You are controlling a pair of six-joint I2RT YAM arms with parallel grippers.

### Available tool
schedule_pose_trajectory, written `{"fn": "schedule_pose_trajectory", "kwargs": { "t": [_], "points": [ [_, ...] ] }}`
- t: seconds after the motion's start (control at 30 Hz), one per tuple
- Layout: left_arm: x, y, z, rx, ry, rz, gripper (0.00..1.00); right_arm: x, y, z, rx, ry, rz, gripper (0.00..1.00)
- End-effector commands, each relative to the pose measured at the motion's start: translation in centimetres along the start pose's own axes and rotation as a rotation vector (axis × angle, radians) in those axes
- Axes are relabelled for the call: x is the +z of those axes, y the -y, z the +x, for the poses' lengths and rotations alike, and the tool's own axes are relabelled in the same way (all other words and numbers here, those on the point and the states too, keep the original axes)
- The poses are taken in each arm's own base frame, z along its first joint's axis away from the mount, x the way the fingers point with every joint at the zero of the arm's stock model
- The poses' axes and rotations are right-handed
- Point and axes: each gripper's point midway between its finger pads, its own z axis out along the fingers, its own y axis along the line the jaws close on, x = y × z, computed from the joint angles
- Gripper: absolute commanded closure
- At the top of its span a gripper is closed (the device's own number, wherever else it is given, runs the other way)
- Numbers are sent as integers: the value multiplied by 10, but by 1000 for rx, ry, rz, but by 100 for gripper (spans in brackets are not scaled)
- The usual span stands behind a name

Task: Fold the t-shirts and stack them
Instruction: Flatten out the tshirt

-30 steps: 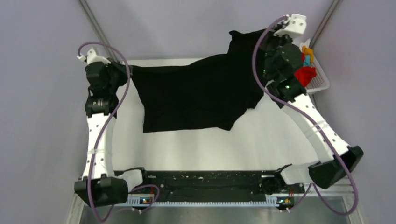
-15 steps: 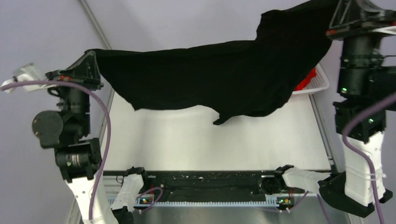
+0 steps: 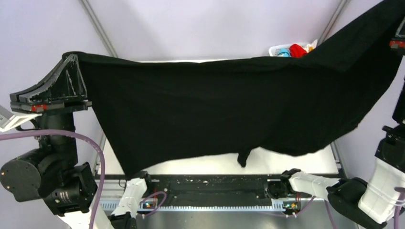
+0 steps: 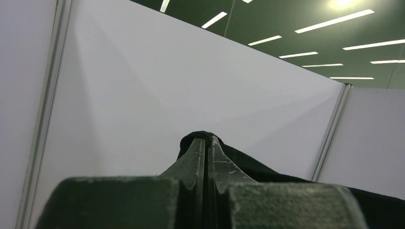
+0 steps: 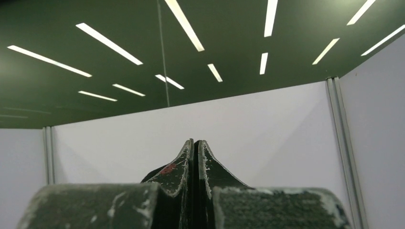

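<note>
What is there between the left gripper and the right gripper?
The black t-shirt, hanging spread from the left gripper to the right gripper; the top view shows it.

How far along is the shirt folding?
Done: nothing folded or stacked shows. In hand: the large black cloth t-shirt hangs stretched between the left arm and right arm, jaws shut. Left: fold it, then the red, turquoise and orange-yellow cloth in the white plastic basket.
</note>
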Motion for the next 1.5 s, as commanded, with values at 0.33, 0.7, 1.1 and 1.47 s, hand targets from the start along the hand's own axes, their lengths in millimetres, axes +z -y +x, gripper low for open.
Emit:
{"fn": "schedule_pose_trajectory", "kwargs": {
  "t": [0.33, 0.7, 1.1, 1.47],
  "points": [
    [82, -166, 214, -35, -408, -382, 100, 56, 28, 250, -408, -312, 310, 100],
    [-12, -338, 553, -130, -1096, -721, 86, -104, 77, 644, -542, -865, 411, 100],
    [8, -368, 595, -176, -1134, -734, 1, -154, 54, 774, -417, -1150, 323, 5],
    [-52, -282, 567, -347, -1231, -583, 1, -256, 19, 662, -67, -1392, 261, 1]
  ]
}}
